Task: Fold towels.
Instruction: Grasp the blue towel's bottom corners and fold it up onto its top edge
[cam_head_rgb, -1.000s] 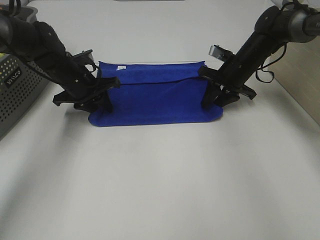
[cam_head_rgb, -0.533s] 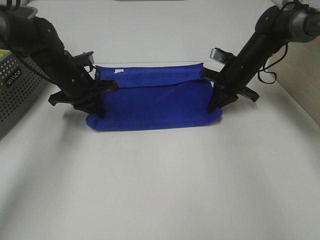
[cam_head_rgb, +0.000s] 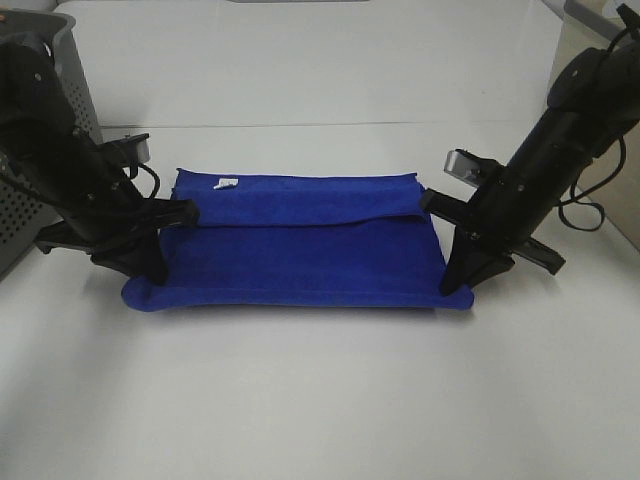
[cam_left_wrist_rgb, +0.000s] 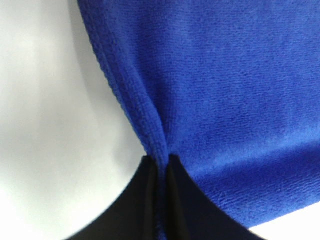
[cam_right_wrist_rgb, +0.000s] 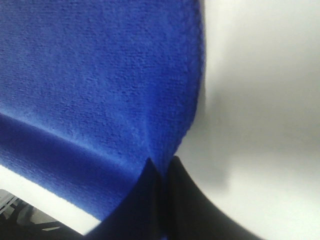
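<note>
The royal-blue towel (cam_head_rgb: 300, 245) lies folded on the white table, a wide band with a small white tag (cam_head_rgb: 225, 183) at its far left corner. My left gripper (cam_head_rgb: 150, 278) is shut on the towel's near left corner. My right gripper (cam_head_rgb: 455, 290) is shut on the near right corner. The left wrist view shows the towel's stitched edge (cam_left_wrist_rgb: 135, 120) pinched between the black fingers (cam_left_wrist_rgb: 145, 200). The right wrist view shows the towel's edge (cam_right_wrist_rgb: 192, 90) pinched between its fingers (cam_right_wrist_rgb: 150, 200).
A grey perforated basket (cam_head_rgb: 20, 200) stands at the left edge behind my left arm. The white table (cam_head_rgb: 320, 400) stretches in front of the towel. A brown surface (cam_head_rgb: 620, 200) lies beyond the table's right edge.
Both grippers have pulled the towel's near edge toward the front of the table and slightly outward. The towel now lies wider and flatter, nearer the camera.
</note>
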